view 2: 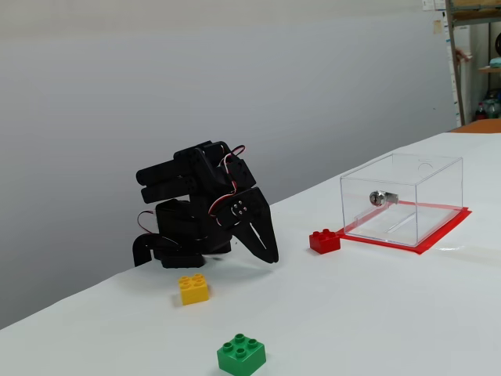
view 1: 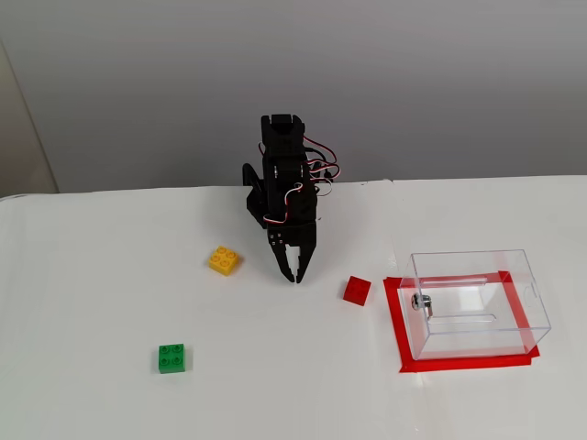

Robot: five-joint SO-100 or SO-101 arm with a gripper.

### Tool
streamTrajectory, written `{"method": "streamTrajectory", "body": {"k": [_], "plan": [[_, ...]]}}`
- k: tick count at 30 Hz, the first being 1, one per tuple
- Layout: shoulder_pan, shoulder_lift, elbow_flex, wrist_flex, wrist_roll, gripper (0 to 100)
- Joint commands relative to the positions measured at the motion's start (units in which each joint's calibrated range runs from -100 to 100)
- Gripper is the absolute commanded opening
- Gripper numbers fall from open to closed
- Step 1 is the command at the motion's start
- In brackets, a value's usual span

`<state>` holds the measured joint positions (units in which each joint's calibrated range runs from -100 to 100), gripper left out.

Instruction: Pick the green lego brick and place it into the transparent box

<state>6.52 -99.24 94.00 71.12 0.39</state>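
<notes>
- A fixed view looks steeply down from high in front, facing the wall behind the bench (view 1: 110, 275).
- Another sits low and nearer, off to one side, looking across.
- Both take in the transparent box (view 1: 477, 302) and bricks.

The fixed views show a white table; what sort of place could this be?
Probably a lab or workshop bench for robot practice. A small black arm with its gripper stands on a white table, with toy bricks such as the green brick, and a clear box on a red-taped spot.
</notes>
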Motion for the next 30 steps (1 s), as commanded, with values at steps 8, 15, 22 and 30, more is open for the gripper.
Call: {"method": "streamTrajectory", "body": {"k": [8, 15, 22, 30], "plan": [[0.3, -0.5, -1.1, 0.2, -0.2, 1], [-0.1, -0.5, -1.1, 0.2, 0.1, 1], [-0.1, -0.5, -1.1, 0.2, 0.1, 1], [-0.2, -0.5, -1.1, 0.2, 0.1, 1]]}}
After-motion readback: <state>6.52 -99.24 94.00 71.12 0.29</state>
